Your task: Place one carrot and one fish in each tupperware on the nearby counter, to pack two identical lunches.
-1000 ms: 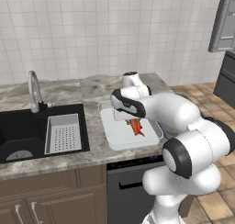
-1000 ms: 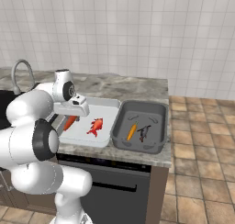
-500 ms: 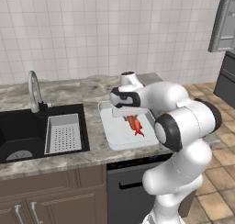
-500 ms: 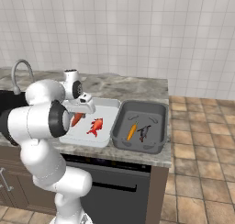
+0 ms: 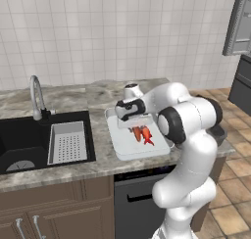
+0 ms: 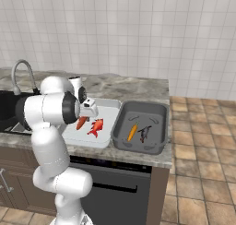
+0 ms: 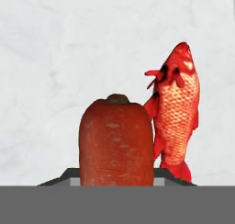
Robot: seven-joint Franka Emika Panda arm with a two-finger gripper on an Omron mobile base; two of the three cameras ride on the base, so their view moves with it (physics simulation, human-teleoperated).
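A red-orange carrot [image 7: 117, 142] sits between the jaws of my gripper [image 7: 117, 173], which is shut on it. The hand hangs low over the pale grey-white tupperware [image 6: 107, 139], with the carrot [image 6: 81, 123] pointing down at its floor; I cannot tell whether it touches. The bright red fish [image 7: 179, 113] lies flat in that same tray, right beside the carrot [image 5: 137, 133]. The dark grey tupperware [image 6: 156, 112] next to it holds an orange carrot [image 6: 132, 132] and a blackish fish [image 6: 144, 133]. In the left base view my gripper [image 5: 135, 124] is above the red fish [image 5: 147, 137].
A black sink [image 5: 24, 145] with a white perforated basket [image 5: 68, 142] and a curved faucet [image 5: 35, 96] lies left of the trays. The counter [image 6: 138, 88] ends just right of the dark tray, with tiled floor beyond. A tiled wall is behind.
The arm's elbow has swung forward. The gripper, still holding the carrot, has shifted slightly toward the red fish over the pale tray.
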